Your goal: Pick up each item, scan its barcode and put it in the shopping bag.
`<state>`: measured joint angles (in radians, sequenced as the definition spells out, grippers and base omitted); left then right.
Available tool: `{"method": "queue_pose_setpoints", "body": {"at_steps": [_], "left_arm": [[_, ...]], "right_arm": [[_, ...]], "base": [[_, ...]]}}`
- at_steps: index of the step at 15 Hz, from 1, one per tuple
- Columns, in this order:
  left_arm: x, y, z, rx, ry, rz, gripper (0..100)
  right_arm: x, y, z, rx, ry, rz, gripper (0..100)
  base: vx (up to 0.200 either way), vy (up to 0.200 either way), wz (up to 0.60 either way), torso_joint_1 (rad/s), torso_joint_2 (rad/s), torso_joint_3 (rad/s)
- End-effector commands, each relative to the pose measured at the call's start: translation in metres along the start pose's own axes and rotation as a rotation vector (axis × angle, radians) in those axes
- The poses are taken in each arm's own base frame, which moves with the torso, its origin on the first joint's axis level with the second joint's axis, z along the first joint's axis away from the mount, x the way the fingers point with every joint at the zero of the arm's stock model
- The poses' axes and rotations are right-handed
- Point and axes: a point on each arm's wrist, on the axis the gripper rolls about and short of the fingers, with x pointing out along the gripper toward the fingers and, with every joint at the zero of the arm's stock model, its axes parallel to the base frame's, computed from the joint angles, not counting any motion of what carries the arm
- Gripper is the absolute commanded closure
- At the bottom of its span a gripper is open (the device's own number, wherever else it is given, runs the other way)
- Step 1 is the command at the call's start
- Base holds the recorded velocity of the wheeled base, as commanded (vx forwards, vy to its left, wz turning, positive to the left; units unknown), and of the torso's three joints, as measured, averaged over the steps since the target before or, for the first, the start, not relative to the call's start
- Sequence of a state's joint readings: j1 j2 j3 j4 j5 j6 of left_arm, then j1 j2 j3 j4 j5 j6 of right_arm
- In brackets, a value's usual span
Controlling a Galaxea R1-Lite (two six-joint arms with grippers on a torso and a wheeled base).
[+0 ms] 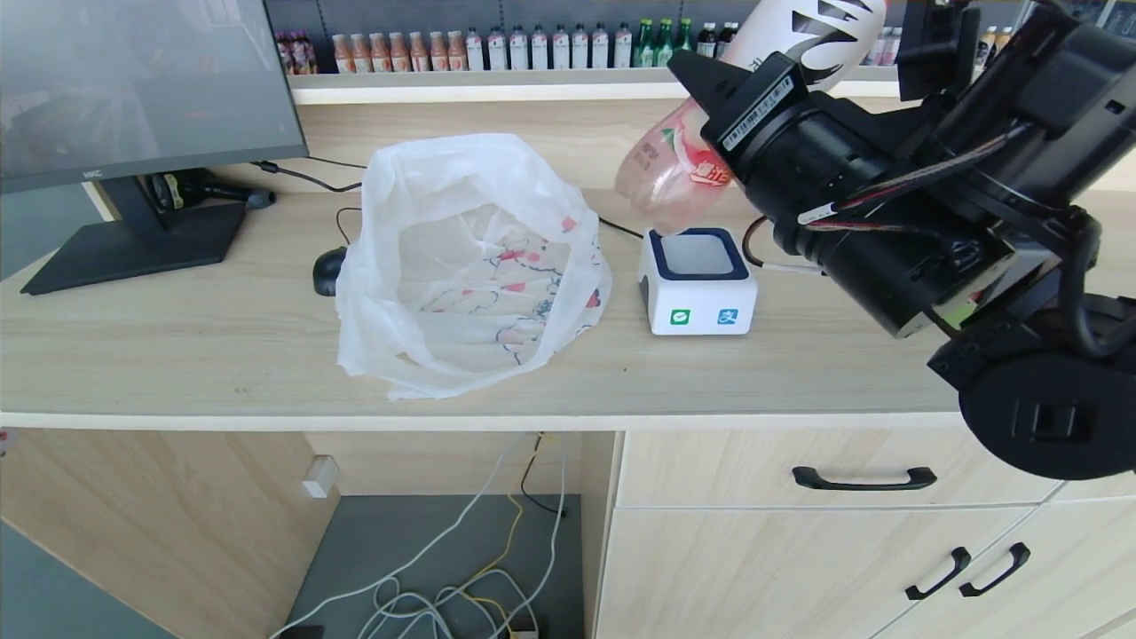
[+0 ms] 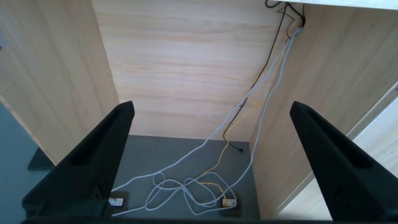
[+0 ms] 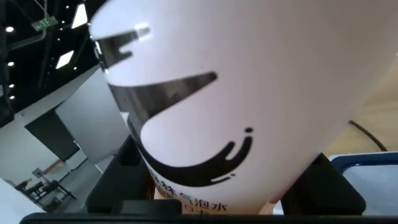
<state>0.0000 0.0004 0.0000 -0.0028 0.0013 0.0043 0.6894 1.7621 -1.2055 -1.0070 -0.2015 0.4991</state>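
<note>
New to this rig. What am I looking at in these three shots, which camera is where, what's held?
It is a two-armed robot at a wooden counter. The wide picture comes from its head camera, looking down; the other two come from cameras on its wrists. On the counter are an open white shopping bag, a small white scanner, a monitor and a mouse. The right gripper is shut on a tilted pink drink bottle, held just above the scanner. The left gripper is open and empty, facing the cables under the counter.

Green icon [image 1: 680, 316], blue icon [image 1: 728, 316] on scanner [image 1: 698, 266]
</note>
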Motion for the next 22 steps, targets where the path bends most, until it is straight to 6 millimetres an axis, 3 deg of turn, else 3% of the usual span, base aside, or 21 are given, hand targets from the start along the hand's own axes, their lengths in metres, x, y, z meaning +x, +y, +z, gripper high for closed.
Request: {"method": "queue_pose_setpoints", "body": {"at_steps": [1,4,9,10,22], "left_arm": [[0.000,0.000,0.000,0.000,-0.001,-0.001,0],[0.000,0.000,0.000,0.000,-0.001,0.000,0],[0.000,0.000,0.000,0.000,-0.001,0.000,0],[0.000,0.000,0.000,0.000,-0.001,0.000,0],[0.000,0.000,0.000,0.000,-0.001,0.000,0]], "right_arm": [[0.004,-0.003,-0.005,0.026,0.016,0.011,100],[0.014,-0.006,-0.011,0.150,0.038,0.053,100],[0.041,-0.047,-0.033,0.183,0.038,-0.030,100],[0.044,-0.046,-0.031,0.188,0.026,-0.022,100],[0.036,-0.075,-0.030,0.174,0.036,-0.108,100]], "base": [[0.000,0.000,0.00,0.000,0.00,0.000],[0.000,0.000,0.00,0.000,0.00,0.000],[0.000,0.000,0.00,0.000,0.00,0.000],[0.000,0.000,0.00,0.000,0.00,0.000],[0.000,0.000,0.00,0.000,0.00,0.000]]}}
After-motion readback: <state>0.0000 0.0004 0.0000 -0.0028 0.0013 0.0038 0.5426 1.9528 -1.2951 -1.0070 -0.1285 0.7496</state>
